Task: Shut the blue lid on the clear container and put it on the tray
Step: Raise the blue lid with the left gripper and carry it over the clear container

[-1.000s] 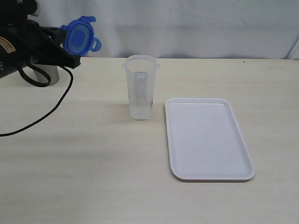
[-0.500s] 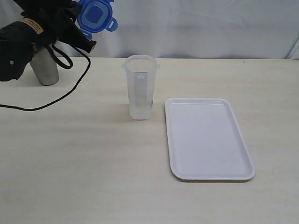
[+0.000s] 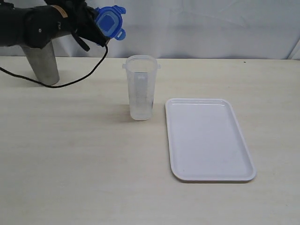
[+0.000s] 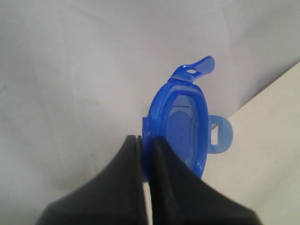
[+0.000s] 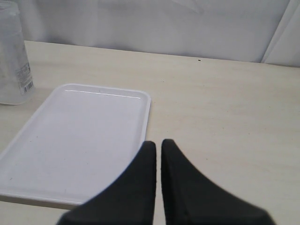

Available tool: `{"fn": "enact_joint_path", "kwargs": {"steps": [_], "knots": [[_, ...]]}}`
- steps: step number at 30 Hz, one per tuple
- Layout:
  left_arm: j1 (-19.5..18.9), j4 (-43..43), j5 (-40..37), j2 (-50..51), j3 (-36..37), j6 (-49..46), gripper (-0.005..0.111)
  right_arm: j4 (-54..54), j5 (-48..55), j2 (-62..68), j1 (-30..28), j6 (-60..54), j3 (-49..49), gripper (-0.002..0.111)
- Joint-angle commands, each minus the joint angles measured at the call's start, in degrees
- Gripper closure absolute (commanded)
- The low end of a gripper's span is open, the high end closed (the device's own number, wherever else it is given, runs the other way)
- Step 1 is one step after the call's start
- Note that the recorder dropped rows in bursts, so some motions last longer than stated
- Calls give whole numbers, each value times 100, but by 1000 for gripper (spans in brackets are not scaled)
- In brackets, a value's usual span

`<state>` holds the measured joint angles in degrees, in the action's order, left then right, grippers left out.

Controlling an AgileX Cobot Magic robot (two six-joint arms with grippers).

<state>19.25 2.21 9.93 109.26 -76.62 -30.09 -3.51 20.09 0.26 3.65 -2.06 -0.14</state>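
Note:
The blue lid (image 3: 110,22) hangs in the air at the upper left, on edge, with its flaps sticking out. My left gripper (image 3: 96,29) is shut on the lid's rim; in the left wrist view the lid (image 4: 183,129) stands just past the gripper (image 4: 146,139). The clear container (image 3: 140,87) stands upright and open on the table, to the right of and below the lid. The white tray (image 3: 208,138) lies flat to the container's right. My right gripper (image 5: 158,143) is shut with nothing in it, above the table by the tray's (image 5: 75,140) edge; it does not show in the exterior view.
A grey steel cup (image 3: 42,63) stands at the back left under my left arm, whose black cable (image 3: 75,82) trails over the table beside it. A white cloth backdrop (image 3: 201,28) hangs behind the table. The container's (image 5: 11,54) side shows in the right wrist view.
My left arm has swung to the right with the blue lid, carrying it nearer to the container; the steel cup behind it has come further into view. Container and tray have not moved.

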Motion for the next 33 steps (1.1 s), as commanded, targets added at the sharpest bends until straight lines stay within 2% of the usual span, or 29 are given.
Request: {"fn": "enact_joint_path", "kwargs": {"steps": [1, 8, 12, 23, 26, 29, 33], "knots": [[161, -9, -275, 17, -292, -37, 107, 11, -59, -26, -21, -8, 14, 104], [687, -13, -152, 17, -305, -1861, 107, 11, -59, -26, -21, -8, 14, 104], [870, 17, -126, 17, -305, -2487, 107, 11, -59, -26, -21, -8, 14, 104], [1014, 126, -62, 17, -284, -3744, 107, 11, -59, -26, -21, -8, 14, 104], [1014, 749, 18, 17, -284, -4426, 107, 11, -59, -26, -21, -8, 14, 104], [1036, 1886, 383, 17, -284, -5475, 107, 11, -59, -26, -21, -8, 14, 104], [1239, 3885, 942, 17, -284, -7806, 107, 11, -59, -26, -21, -8, 14, 104]]}}
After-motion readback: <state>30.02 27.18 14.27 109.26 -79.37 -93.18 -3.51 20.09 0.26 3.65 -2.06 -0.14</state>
